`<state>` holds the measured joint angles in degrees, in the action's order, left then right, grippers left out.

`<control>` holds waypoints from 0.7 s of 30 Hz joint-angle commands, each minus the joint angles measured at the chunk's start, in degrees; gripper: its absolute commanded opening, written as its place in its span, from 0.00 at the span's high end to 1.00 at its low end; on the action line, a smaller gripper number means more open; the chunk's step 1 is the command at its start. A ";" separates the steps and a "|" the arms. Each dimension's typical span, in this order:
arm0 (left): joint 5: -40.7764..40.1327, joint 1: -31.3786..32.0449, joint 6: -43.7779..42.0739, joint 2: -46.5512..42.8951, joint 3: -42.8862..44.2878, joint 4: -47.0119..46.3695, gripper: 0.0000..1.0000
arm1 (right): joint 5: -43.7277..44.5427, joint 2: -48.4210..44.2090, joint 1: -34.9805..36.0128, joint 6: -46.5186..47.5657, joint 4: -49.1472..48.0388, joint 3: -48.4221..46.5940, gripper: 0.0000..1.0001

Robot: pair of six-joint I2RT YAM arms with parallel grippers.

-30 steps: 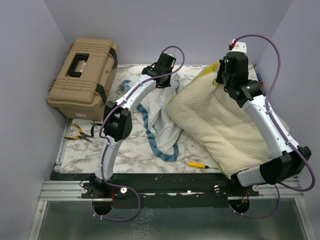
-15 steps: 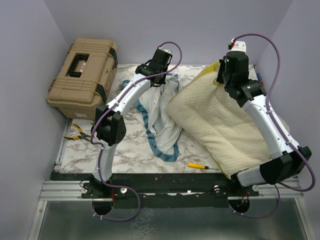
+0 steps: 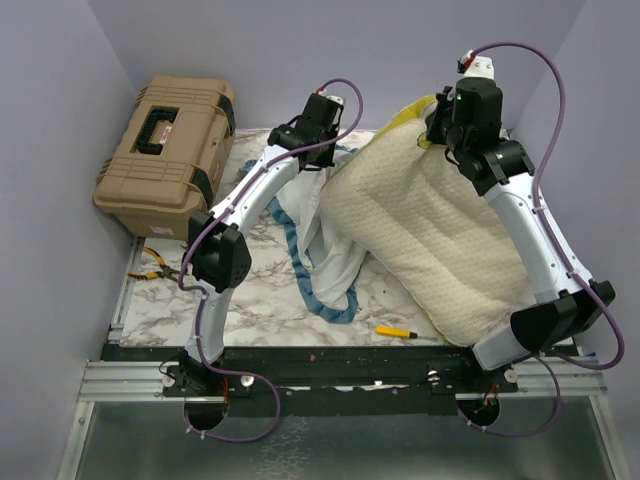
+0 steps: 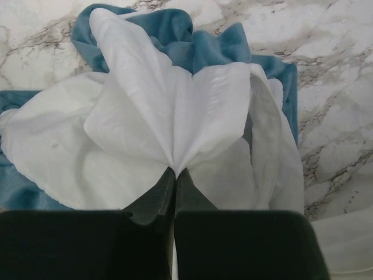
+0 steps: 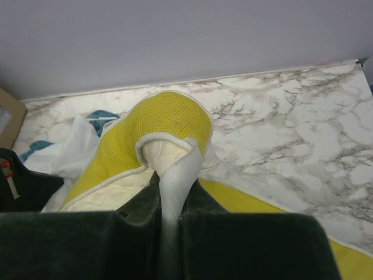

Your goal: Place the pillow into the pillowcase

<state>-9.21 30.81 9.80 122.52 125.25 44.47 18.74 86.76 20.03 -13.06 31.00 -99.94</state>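
the marble table [image 3: 250, 300] carries everything. one pillow [image 3: 430, 240] lies on its right half with the far corner lifted. the right gripper [image 5: 173, 186] is clamped on that corner's mustard band and white seam. one pillowcase [image 3: 325, 240] lies crumpled just left of the pillow, touching it, white inside showing. the left gripper [image 4: 175, 172] is pinched tight on a white fold at its far end.

recommended, by my judgement: locate the case's open edge, grip one layer only, spread the mouth, then feed the lifted corner in.

count: one toolbox [image 3: 165, 150] far left, two grippers, pliers [image 3: 160, 262] (one pair or two, i cannot tell), one screwdriver [image 3: 397, 330].
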 commanded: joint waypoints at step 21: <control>16.30 -2.81 11.73 -8.79 3.07 0.32 1.00 | 15.79 9.84 5.63 5.32 -3.71 -3.78 1.00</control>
<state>-0.75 27.83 17.93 116.40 126.17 45.63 34.02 94.37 25.69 -5.56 26.87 -97.80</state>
